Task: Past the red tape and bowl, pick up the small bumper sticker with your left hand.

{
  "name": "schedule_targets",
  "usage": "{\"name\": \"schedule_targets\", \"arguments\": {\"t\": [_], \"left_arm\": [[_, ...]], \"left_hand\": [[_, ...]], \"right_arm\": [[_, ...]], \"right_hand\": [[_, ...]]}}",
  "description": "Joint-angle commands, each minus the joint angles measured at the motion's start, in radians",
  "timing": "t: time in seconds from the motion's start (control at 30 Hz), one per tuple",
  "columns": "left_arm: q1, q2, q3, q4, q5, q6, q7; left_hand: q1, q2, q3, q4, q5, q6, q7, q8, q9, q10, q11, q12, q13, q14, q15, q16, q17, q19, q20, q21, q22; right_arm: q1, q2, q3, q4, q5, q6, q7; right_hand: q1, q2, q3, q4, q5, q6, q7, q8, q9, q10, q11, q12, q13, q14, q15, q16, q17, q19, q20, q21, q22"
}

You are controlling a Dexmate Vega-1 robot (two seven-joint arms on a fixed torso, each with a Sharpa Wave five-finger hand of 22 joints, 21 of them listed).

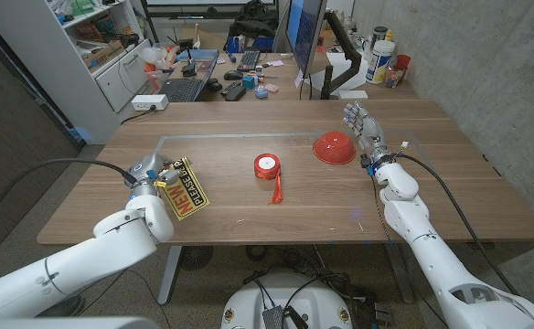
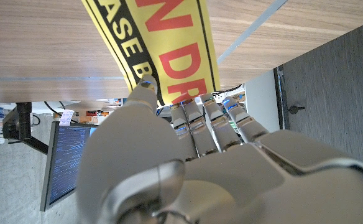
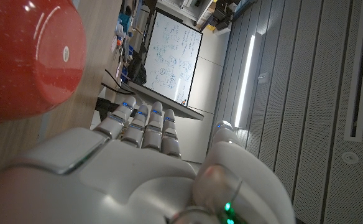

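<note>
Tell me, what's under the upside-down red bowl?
The red bowl sits rim-down on the wooden table, so only its outside shows. Whatever might be under it is covered; I can't tell.

This looks like an office or lab workspace: behind the wooden table (image 1: pixel 276 196) stands a cluttered desk with a keyboard (image 1: pixel 183 89), a monitor (image 1: pixel 305 32) and shelving (image 1: pixel 93 41), and a whiteboard (image 3: pixel 175 59), apparently covered in writing, hangs nearby.

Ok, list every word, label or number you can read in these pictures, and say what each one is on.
"PLEASE B…" on the black band of the yellow rectangular bumper sticker pinched in the left hand; cut off.
"N DR", red letters on that sticker; partial.
Whiteboard writing: too small to read.
</note>
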Motion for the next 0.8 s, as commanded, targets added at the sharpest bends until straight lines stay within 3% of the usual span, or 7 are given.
{"name": "schedule_targets", "arguments": {"t": [0.03,0.8], "left_arm": [[-0.005,0.015,-0.012,-0.026,0.007,0.0,-0.011],[0.02,0.03,-0.065,-0.092,0.001,0.011,-0.022]], "left_hand": [[0.009,-0.001,0.0,0.008,-0.002,0.011,0.0,-0.005,0.001,0.012,0.001,-0.002,0.001,0.005,-0.037,-0.003,0.004,0.002,0.005,-0.005,0.001],[0.008,0.002,-0.001,0.012,-0.005,0.013,0.008,-0.013,0.002,0.011,0.009,-0.007,0.002,-0.001,-0.029,-0.006,0.004,-0.002,0.012,-0.008,0.001]], "right_arm": [[-0.005,-0.004,0.003,-0.006,0.006,0.004,0.0],[-0.014,-0.008,0.003,-0.015,0.014,0.004,0.004]], "right_hand": [[-0.003,0.003,0.002,-0.005,0.006,0.008,-0.001,0.001,0.006,0.008,-0.002,-0.001,0.003,0.009,0.0,0.003,0.003,-0.002,0.001,0.001,0.005],[-0.005,0.004,0.001,-0.006,0.006,0.009,0.0,0.001,0.006,0.009,-0.002,-0.001,0.003,0.011,-0.001,0.004,0.003,-0.002,0.001,0.001,0.005]]}}
